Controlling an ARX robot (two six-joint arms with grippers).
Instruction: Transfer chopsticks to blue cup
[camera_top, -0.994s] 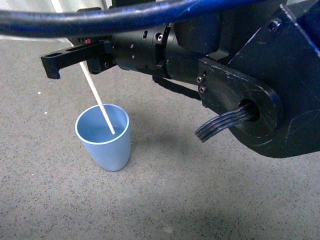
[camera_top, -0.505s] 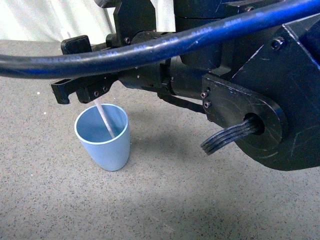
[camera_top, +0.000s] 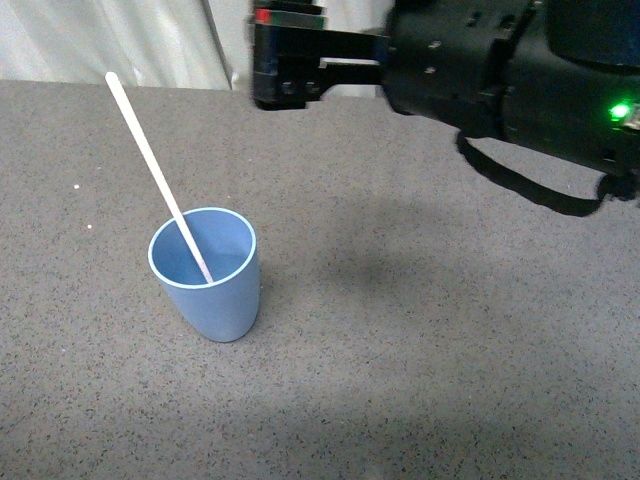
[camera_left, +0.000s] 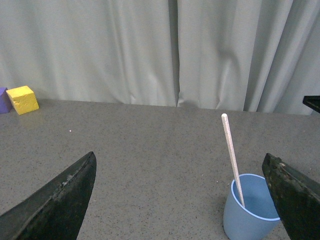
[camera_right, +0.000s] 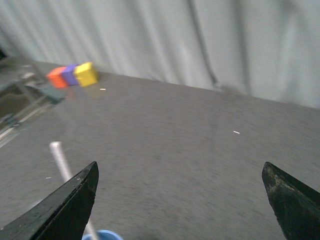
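Right end effector (camera_right: 180, 190) lifted clear, spread wide; chopsticks (camera_top: 160, 180) lean inside blue cup (camera_top: 215, 305); left end effector (camera_left: 180, 190) wide.

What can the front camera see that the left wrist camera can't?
Only the front view shows a black robot arm reaching across the top, with a green light. Only the left wrist view shows the open left claw framing the scene and a yellow block by the curtain. Both show the blue cup on the grey table with the chopsticks leaning in it.
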